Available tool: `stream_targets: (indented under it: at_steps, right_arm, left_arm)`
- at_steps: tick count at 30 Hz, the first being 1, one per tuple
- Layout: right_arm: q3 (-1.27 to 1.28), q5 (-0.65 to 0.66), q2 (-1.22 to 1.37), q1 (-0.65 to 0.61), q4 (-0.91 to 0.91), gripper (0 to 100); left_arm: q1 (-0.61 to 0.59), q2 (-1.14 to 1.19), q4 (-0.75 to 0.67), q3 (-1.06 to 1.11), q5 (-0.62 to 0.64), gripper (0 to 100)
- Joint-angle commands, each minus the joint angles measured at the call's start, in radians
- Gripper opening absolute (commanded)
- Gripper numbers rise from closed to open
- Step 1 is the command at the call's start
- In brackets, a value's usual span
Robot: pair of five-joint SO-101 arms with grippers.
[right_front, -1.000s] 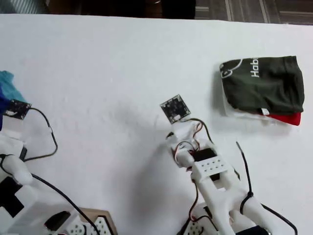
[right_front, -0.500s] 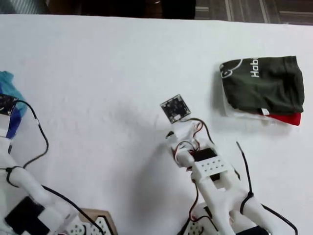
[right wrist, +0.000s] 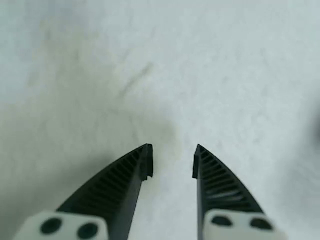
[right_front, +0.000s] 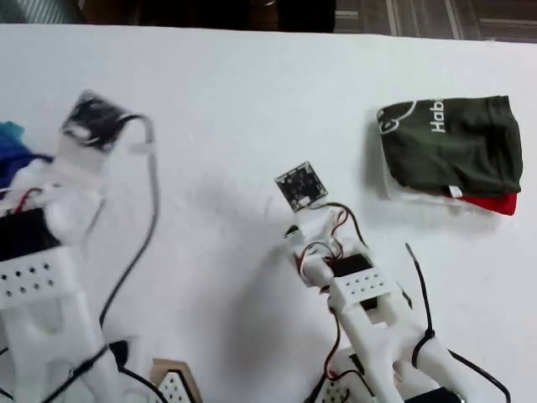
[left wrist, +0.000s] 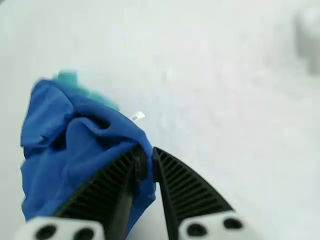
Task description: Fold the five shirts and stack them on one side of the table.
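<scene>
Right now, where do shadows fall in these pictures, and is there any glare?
High view: a soft shadow lies on the table beside the right arm, a thin one edges the folded shirt stack; no glare. Right wrist view: a shadow sits on the table ahead of the open right gripper. Left wrist view: dark creases shade the blue shirt pinched in the left gripper.

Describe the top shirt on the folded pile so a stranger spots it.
On the white table, a folded pile sits near the right edge. Its top shirt is dark green with white print, unlike the white layer and red shirt beneath.
</scene>
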Motion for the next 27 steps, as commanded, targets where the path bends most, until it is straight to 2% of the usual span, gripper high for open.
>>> stream_targets:
  at_steps: [1,8,11,15,27]
  right_arm:
    - [0.011,-0.008,-0.033,0.012,-0.048,14.1]
    - [0.021,-0.009,-0.033,0.027,-0.073,14.1]
    - [0.017,-0.084,-0.033,0.07,-0.074,14.1]
    - [0.015,-0.127,-0.035,0.104,-0.074,14.1]
    - [0.015,-0.132,-0.035,0.101,-0.074,14.4]
  left_arm:
    - [0.18,-0.032,0.078,-0.165,0.091,3]
    - [0.407,-0.031,0.203,-0.344,0.204,3]
    - [0.468,-0.037,0.273,-0.395,0.227,3]
    - [0.477,-0.041,0.353,-0.443,0.226,3]
    - [0.514,-0.11,0.351,-0.407,0.221,3]
